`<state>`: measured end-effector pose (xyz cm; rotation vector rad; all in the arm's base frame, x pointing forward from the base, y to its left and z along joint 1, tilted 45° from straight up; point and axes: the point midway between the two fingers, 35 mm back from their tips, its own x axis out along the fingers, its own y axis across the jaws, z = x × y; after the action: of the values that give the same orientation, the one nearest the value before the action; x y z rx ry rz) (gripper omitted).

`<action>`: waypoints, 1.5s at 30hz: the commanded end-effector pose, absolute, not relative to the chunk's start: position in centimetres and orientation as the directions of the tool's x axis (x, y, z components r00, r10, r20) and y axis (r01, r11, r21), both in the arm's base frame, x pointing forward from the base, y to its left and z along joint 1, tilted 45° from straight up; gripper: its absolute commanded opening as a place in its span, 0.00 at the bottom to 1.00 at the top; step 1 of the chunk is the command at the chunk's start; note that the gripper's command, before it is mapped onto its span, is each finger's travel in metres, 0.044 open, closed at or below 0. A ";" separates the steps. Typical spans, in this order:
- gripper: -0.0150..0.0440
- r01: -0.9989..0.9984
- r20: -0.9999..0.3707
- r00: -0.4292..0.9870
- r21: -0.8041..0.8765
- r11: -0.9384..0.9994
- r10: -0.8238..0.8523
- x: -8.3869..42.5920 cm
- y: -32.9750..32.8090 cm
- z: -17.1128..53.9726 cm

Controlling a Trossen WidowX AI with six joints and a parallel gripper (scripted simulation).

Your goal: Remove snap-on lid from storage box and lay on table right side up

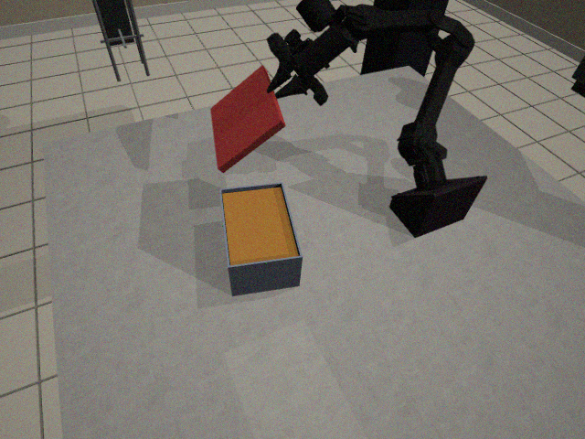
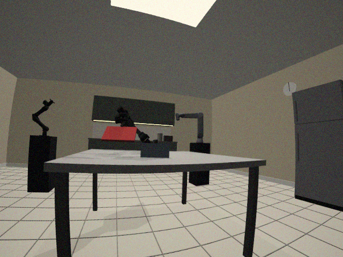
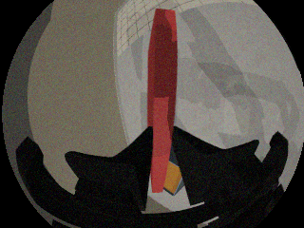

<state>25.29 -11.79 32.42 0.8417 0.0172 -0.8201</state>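
The red lid hangs steeply tilted in the air, above the table and behind the box in the top view. My gripper is shut on the lid's edge. The lid touches neither the box nor the table. The storage box stands upright on the table, open at the top. An orange surface shows inside it, just below the rim. In the exterior view the box's inside is hidden.
The grey table bears the box and the arm's dark wedge-shaped base, which stands to the right of the box. The table's left edge lies left of the lid. Other robot arms on pedestals stand beyond the table.
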 end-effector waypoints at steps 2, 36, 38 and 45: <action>0.25 0.644 -0.317 0.708 0.657 0.393 -0.631 25.3 -12.0 32.1; 0.25 0.643 -0.314 0.708 0.657 0.394 -0.632 25.2 -13.9 30.3; 0.25 0.643 -0.314 0.708 0.657 0.394 -0.632 25.2 -14.0 30.2; 0.25 0.643 -0.313 0.709 0.657 0.395 -0.632 25.2 -14.4 29.8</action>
<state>25.07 -14.31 30.01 0.8409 0.0120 -0.8186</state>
